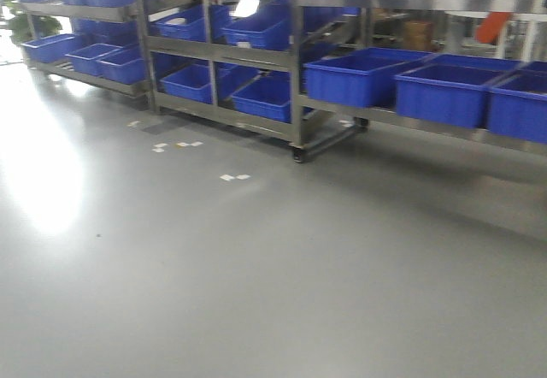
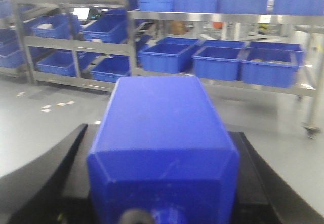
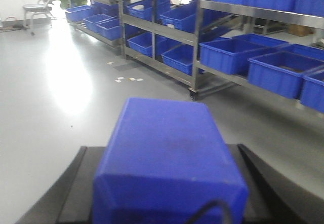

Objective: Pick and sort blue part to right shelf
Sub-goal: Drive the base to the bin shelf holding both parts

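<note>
Grey floor (image 1: 256,292) wide open ahead, steel shelves (image 1: 295,70) along the back, stacked with blue bins (image 1: 363,77). A blue block (image 2: 164,153) sits close between the fingers (image 2: 45,183) of my left gripper (image 2: 161,128); a second block (image 3: 167,168) sits in my right gripper (image 3: 162,147). Clamped or loose, I can't tell. Small white tape marks (image 1: 233,176) on the floor.

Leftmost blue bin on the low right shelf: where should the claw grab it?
Probably the front rim of the bin, approached from the aisle side, slightly above. Its top is open, that wall faces out, and a neighbouring bin sits close beside it.
</note>
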Robot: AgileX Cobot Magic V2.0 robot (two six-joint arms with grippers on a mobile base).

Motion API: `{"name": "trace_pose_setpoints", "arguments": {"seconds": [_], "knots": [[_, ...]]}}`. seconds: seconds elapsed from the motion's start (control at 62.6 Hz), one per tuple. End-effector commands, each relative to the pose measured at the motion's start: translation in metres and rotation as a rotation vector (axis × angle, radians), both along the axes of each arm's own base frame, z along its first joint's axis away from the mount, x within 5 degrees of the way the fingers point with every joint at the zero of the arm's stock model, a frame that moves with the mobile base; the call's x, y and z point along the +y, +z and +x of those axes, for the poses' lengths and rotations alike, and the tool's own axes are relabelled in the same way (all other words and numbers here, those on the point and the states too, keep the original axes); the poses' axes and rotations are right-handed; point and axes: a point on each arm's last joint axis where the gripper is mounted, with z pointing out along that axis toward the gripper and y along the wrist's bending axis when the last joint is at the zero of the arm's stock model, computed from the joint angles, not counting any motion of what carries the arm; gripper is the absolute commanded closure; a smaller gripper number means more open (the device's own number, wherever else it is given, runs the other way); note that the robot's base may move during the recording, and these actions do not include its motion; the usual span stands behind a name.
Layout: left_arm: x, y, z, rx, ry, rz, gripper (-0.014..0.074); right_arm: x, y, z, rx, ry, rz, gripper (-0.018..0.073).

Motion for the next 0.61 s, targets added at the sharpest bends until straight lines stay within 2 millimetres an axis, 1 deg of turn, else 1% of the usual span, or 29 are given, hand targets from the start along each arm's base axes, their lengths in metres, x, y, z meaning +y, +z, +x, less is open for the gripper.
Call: {"name": "trace_pose_setpoints", "arguments": {"seconds": [0.0,0.591], "knots": [[0.0028,0.0166,-0.0083,-0.132,-0.003,-0.052,0.0316,0.0011,0.0160,-0.0011,-0.103,0.015,-0.005,0.0415],[0.0028,0.0166,-0.0083,-0.132,-0.001,-0.052,0.0316,0.0011,0.0160,-0.0011,-0.103,0.015,-0.005,0.0415]]}}
